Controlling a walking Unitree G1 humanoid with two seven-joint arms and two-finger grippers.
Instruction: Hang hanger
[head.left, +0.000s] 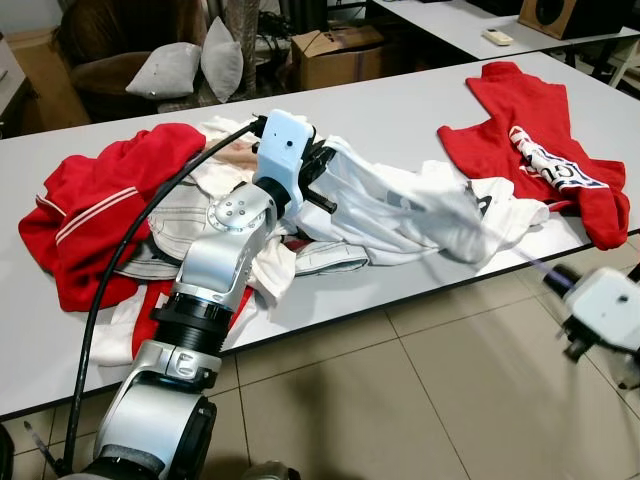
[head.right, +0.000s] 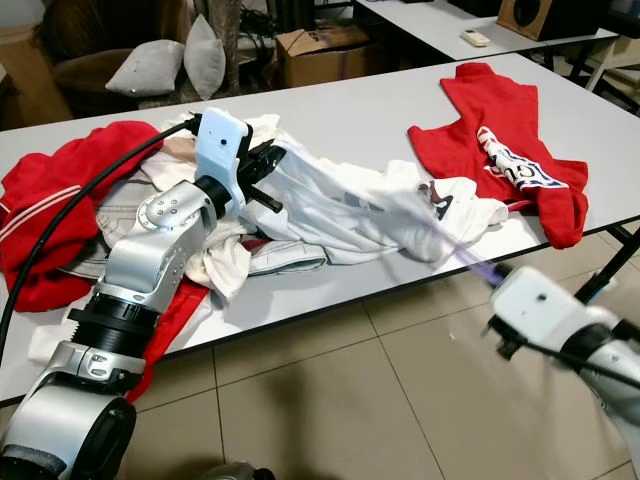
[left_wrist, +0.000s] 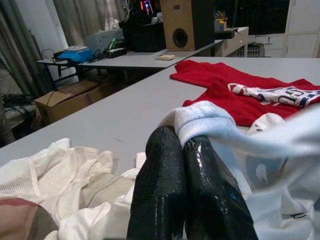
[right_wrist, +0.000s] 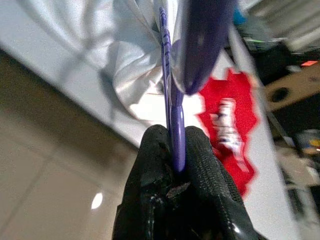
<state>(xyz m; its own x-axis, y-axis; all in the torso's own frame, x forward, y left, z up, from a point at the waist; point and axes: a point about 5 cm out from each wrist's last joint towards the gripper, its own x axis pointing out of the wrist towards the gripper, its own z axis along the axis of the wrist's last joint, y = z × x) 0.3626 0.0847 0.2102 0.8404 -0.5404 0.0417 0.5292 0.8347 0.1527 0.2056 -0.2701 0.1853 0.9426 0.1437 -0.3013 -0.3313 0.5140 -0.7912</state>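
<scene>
Room: tiled floor (head.left: 400, 400) under me, a long grey table (head.left: 400, 110) across the scene, a second table with a speaker (left_wrist: 181, 25) far right, a cardboard box (head.left: 335, 55) and cushions (head.left: 190, 65) beyond the far edge.
Table: heaped with clothes. A red garment (head.left: 90, 220) lies at the left, a red shirt (head.left: 540, 150) with a printed patch at the right, and a white shirt (head.left: 400, 210) stretched across the middle, over more white and mesh pieces.
Left tool (left_wrist: 187, 150): reached over the pile at the left middle of the table. My two black fingers (left_wrist: 160, 190) are pressed together, pinching a fold of the white shirt's edge between their tips.
Right tool (right_wrist: 176, 145): low at the right, off the near edge of the table and above the floor. My fingers are closed tight on the purple hanger (right_wrist: 175, 125).
Hanger: runs from my right tool up towards the white shirt; its far end is blurred, and I cannot tell whether it is inside the cloth.
</scene>
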